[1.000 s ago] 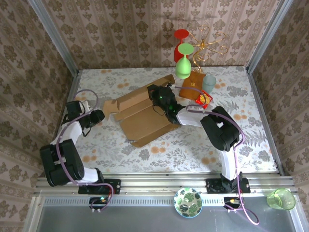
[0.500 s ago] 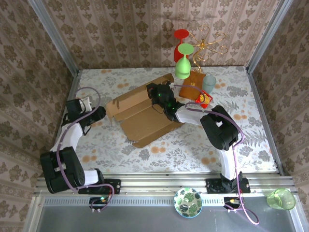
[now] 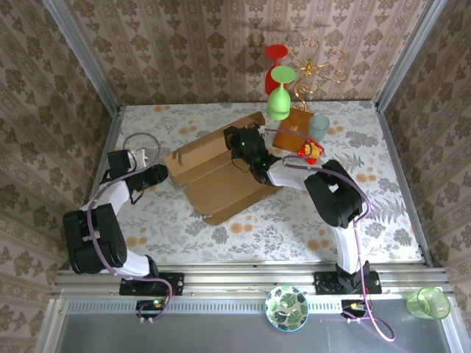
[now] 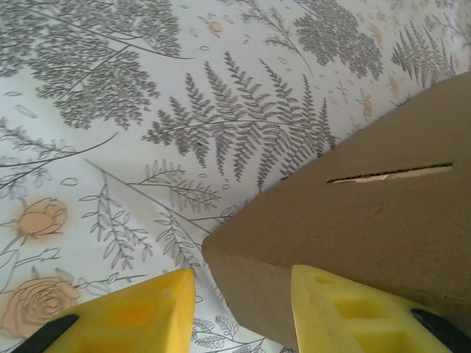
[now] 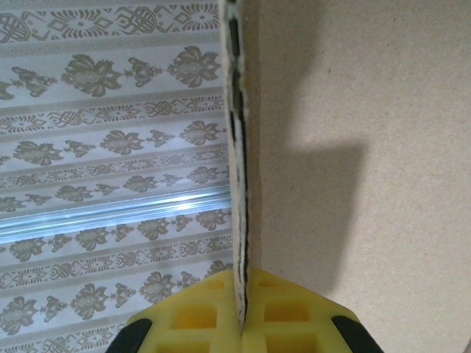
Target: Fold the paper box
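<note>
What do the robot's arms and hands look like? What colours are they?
Both arms, the left arm and the right arm, are chunky black-and-white tubes with round black joints. A thin purple cable loops along each one. The left hand and the right hand each have two bright yellow fingers with square hollows moulded in, black at their bases.

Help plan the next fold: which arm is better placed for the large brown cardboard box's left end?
Likely left: the left gripper is open at a corner of the cardboard box; the right gripper is shut on its far panel.
</note>
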{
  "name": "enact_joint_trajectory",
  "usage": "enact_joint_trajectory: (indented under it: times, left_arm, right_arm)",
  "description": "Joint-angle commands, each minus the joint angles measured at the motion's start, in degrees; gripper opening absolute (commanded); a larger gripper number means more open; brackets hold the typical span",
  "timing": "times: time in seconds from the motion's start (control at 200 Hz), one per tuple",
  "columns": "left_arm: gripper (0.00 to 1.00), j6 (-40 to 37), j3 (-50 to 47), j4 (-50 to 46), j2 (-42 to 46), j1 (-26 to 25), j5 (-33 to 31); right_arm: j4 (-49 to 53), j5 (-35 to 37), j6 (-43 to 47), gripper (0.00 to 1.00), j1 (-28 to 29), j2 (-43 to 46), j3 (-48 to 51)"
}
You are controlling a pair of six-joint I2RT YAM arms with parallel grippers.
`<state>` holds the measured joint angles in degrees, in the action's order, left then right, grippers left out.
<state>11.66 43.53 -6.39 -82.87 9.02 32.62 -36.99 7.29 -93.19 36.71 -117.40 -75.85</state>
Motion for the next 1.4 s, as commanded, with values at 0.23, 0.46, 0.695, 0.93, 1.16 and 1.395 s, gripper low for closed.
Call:
enact_joint_trajectory:
  times: [0.23,0.46,0.695,0.93,1.16,1.395]
  left_arm:
    - [0.38,-1.91,-2.98,1.98,4.76,-5.4,2.12]
    - [0.41,-0.23,-5.29,3.07,8.04,-8.16,1.13]
    - [0.46,1.03,-5.77,4.58,8.0,-10.36,0.32]
    - [0.5,2.62,-7.72,5.83,12.01,-12.28,-1.0]
    - [0.51,2.48,-8.53,5.31,12.79,-13.81,-2.21]
    - [0.53,2.48,-6.92,7.04,9.63,-15.36,-4.75]
  right_arm:
    - [2.81,-0.17,-1.56,0.0,-0.32,-2.91,-2.34]
    - [1.69,0.01,-1.56,0.0,-0.34,-3.12,-2.63]
    - [1.13,0.44,-1.82,0.0,-0.32,-2.65,-1.67]
    - [1.18,0.47,-1.99,0.0,-0.41,-2.48,-1.54]
    - [1.48,0.09,-1.91,0.0,-0.37,-2.59,-2.1]
    - [1.42,-0.17,-2.0,0.0,-0.37,-2.42,-1.75]
